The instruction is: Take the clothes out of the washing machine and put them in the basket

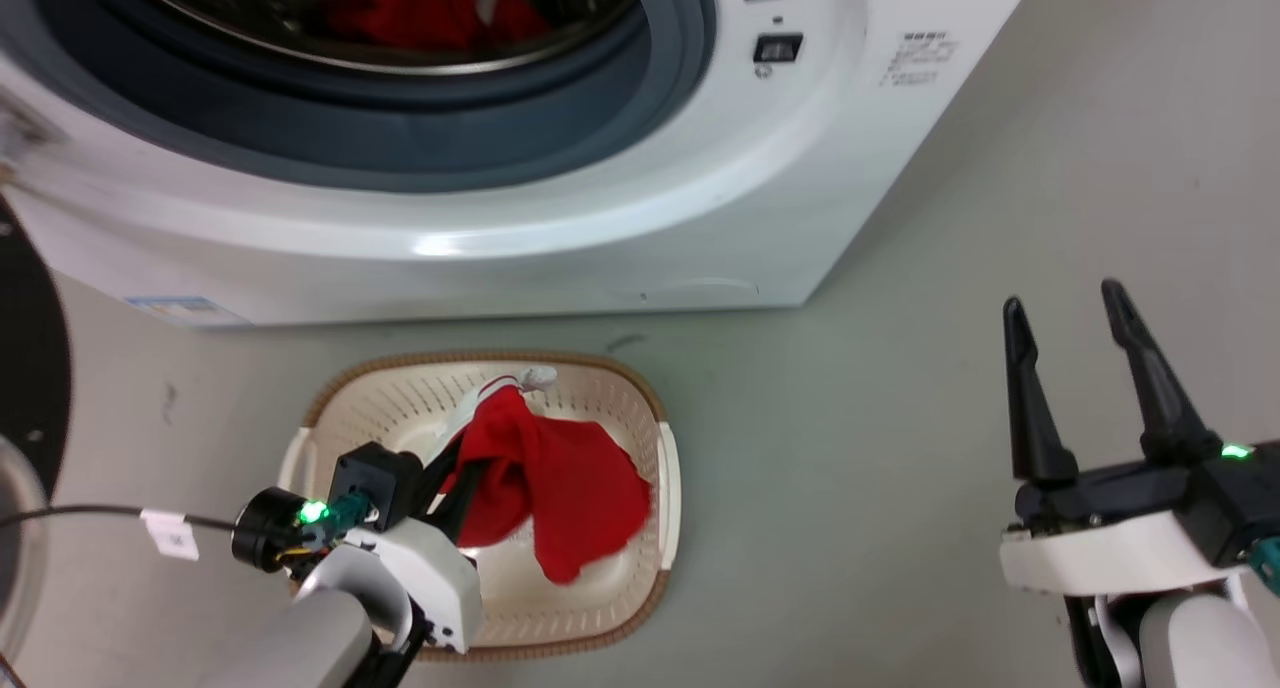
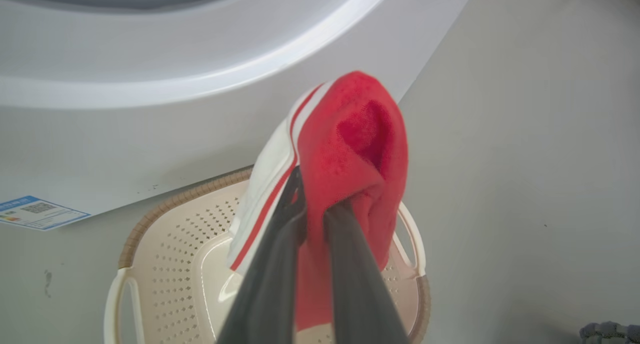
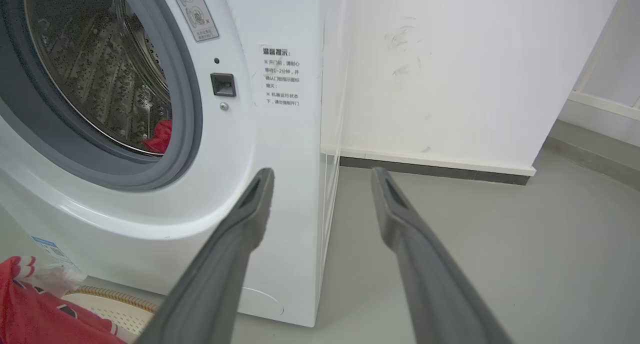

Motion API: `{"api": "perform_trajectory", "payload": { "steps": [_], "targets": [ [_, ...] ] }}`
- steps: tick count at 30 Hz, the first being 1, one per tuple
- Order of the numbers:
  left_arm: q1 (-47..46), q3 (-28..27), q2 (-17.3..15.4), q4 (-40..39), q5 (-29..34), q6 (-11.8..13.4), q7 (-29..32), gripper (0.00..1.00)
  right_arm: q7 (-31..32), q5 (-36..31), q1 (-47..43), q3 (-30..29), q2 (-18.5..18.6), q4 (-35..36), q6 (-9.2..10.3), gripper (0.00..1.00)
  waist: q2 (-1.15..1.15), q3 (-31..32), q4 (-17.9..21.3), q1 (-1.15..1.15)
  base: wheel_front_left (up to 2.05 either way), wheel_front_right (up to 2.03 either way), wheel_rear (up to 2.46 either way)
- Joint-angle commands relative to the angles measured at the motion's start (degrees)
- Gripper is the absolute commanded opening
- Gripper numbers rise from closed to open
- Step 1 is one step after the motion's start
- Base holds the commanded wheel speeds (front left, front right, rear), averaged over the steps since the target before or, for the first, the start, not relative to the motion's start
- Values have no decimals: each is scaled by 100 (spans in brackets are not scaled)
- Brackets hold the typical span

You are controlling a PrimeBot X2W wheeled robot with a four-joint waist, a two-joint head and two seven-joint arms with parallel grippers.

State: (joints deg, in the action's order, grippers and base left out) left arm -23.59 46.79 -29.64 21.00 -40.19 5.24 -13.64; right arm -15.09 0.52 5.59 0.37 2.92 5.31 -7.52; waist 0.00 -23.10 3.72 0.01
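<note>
Left pincer [image 2: 317, 206] is clamped on a red garment [image 1: 570, 488] hanging over the basket [image 1: 480, 357], which sits on the floor [image 1: 900, 418] against the washer [image 1: 600, 218]; I'd lower it before releasing (cloth trails toward the right rim); right pincer [image 1: 1062, 295] stands apart; more clothes [image 1: 400, 8] lie in the drum [image 3: 100, 59].

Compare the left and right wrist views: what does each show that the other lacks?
Left wrist view: the left gripper shut on a red garment over the basket. Right wrist view: the open right gripper, the steel drum with red cloth inside, the wall. Both: the washing machine's white front, the basket rim, the red garment, grey floor.
</note>
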Motion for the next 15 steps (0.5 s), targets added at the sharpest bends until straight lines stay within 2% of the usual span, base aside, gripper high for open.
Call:
{"api": "perform_trajectory", "payload": {
  "steps": [1,5,15],
  "targets": [
    [-187,12,38,194,36,-57,-30,0,-12,16,146,5,-8,35,6,100,0,-528,224,-1,0,0,0],
    [-667,85,350,1139,108,-335,-50,0,-12,99,419,-26,-8,85,6,100,0,-1048,381,-1,0,0,0],
    [-2097,477,964,3437,557,-754,202,0,-12,314,986,-85,-8,182,6,100,0,-2152,689,-1,0,0,0]
  ]
}}
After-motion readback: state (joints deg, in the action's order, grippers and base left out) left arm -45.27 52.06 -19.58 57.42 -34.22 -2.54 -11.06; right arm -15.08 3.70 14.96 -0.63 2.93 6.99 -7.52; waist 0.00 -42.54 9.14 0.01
